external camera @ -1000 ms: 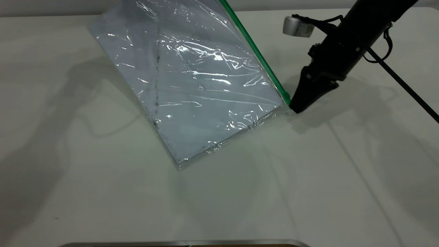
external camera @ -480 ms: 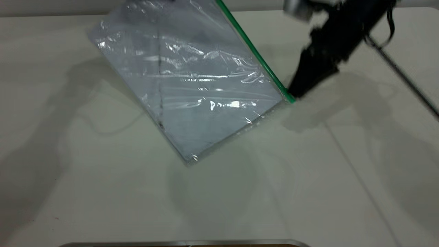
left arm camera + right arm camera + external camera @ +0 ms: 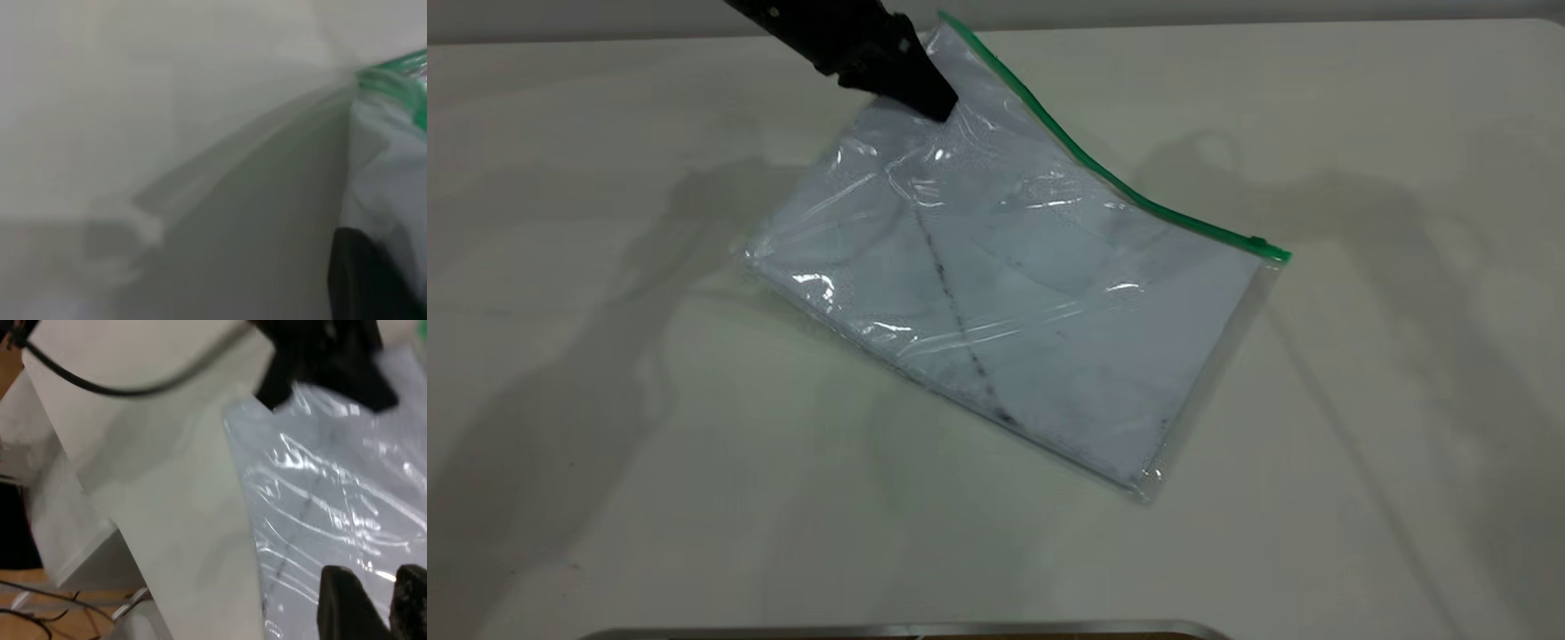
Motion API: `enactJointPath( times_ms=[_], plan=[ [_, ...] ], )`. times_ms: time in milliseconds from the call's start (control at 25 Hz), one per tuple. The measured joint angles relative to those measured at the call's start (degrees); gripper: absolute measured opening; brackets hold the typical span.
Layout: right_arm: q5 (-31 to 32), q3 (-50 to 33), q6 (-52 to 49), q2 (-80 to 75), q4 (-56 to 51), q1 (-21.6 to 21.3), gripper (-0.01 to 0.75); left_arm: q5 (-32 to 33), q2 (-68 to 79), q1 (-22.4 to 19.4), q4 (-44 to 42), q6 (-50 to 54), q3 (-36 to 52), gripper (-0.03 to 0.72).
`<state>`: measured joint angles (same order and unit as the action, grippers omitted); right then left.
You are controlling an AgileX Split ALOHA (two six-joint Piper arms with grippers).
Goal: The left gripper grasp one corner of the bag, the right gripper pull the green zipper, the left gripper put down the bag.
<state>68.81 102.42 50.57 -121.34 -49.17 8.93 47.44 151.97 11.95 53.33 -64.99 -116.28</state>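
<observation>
— Lying on the white table (image 3: 1360, 498): the bag (image 3: 1049, 329), clear plastic, white sheet showing through, a dark diagonal smudge line crossing the middle.

— And along the far long edge?

— The green zipper (image 3: 1112, 182), running from the raised far corner down to the right-hand corner, with a tiny green slider tab (image 3: 1259, 242) near that right end.

— Lying flat?

— Mostly flat, near corner and right side resting on the table, far corner lifted and crinkled.

— Held by what?

— The left gripper (image 3: 941, 108), black and pointed, coming in from the top edge, tips pinched on that lifted corner, just beside the zipper's upper end.
</observation>
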Motion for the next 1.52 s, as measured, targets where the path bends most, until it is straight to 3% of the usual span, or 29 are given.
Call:
enactJointPath(
  times_ms=[240,360,440,560,880,1080,1360,1520],
  plan=[
    [0.86,0.00,-5.26,11.05,1.85,0.00,0.213,1.56,-2.07,-2.26,-0.27,7.77,0.00,0.434],
    [1.16,0.00,-6.71,17.24,2.32,0.00,0.217,6.38,-5.03,-4.89,-0.27,11.59,0.00,0.565],
    [1.53,0.00,-8.06,21.80,3.85,0.00,0.220,11.49,-7.86,-6.81,-0.32,13.67,0.00,0.608],
    [1.93,0.00,-12.11,27.93,8.14,0.00,0.223,18.76,-12.83,-9.69,-0.64,17.99,0.00,0.609],
    [1.93,-7.53,-24.54,44.32,18.09,0.00,0.229,19.46,-31.49,-12.21,-10.79,33.44,0.00,0.527],
    [1.93,-17.87,-27.81,55.76,24.04,0.00,0.235,19.46,-44.15,-12.02,-18.56,39.97,0.00,0.520],
    [1.93,-38.40,-31.17,69.48,32.49,0.00,0.236,19.46,-59.04,-12.02,-29.90,47.95,0.41,0.520],
    [1.93,-49.41,-36.35,77.42,39.24,0.00,0.236,19.46,-68.14,-12.02,-32.44,49.43,6.00,0.520]
  ],
)
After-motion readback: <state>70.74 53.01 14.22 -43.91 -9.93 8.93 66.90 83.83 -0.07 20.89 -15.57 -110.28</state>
